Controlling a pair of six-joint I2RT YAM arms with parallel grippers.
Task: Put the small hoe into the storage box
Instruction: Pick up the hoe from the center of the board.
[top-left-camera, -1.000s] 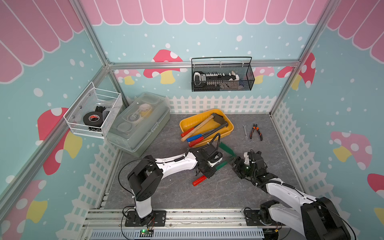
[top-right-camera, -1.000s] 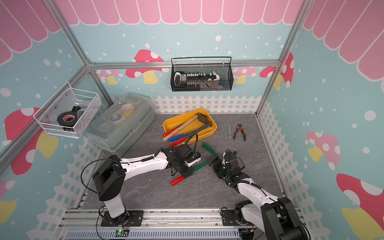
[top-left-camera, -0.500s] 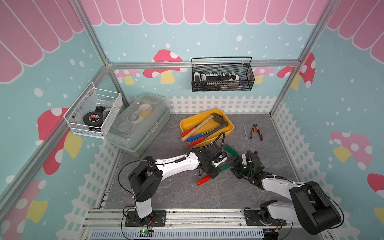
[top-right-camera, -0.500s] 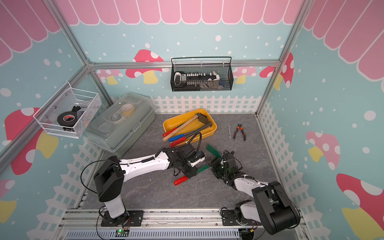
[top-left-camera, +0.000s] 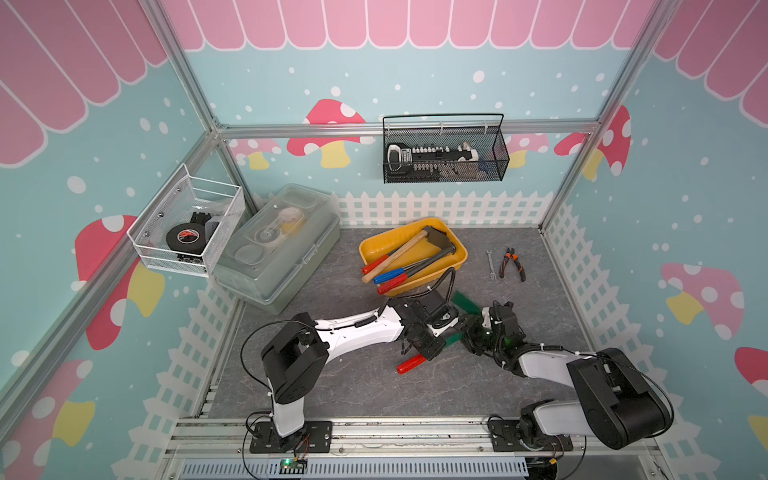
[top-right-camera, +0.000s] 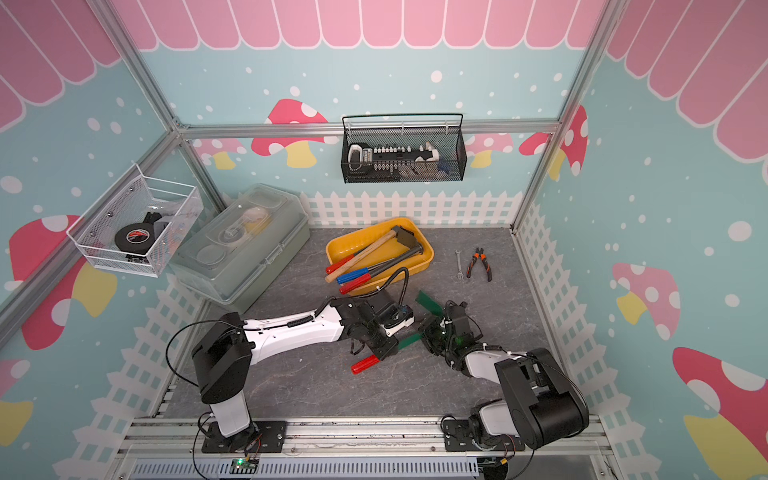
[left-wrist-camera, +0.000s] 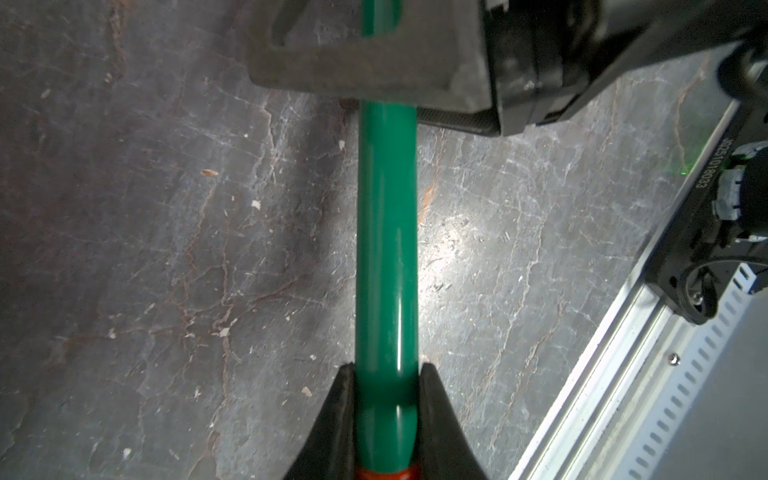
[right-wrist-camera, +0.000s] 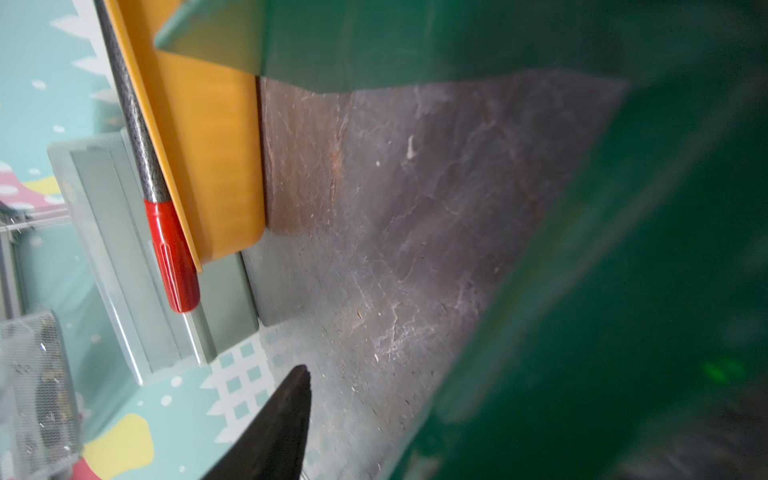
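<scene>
The small hoe (top-left-camera: 452, 339), with a glossy green shaft, a flat green blade and a red plastic grip, is not yet in the storage box (top-left-camera: 371, 249), a shallow yellow plastic tray with rounded corners. The hoe is low over the grey stone-pattern bench (top-left-camera: 332, 386), just in front of the tray's near rim. I cannot tell if it touches the bench. Its blade end is toward the tray and its red grip toward the robot.

The left tool (left-wrist-camera: 386, 415) is clenched on the green shaft right beside the red grip, and its 2 black fingers (left-wrist-camera: 336, 415) press the shaft from both sides. The right tool (top-left-camera: 471, 331) now sits on the same shaft, between the left tool and the blade. A second ago it stood a little off, beside the blade end. Since then it has moved in, and the hoe has shifted slightly toward it. Its fingers stand around the shaft, but the pictures do not show whether they already grip it.

I judge this as the start of a handover or a lift with 2 arms. The tray already carries a wooden-handled hammer (top-left-camera: 399, 254) and tools with red and blue grips, so little free room is left for the hoe.
</scene>
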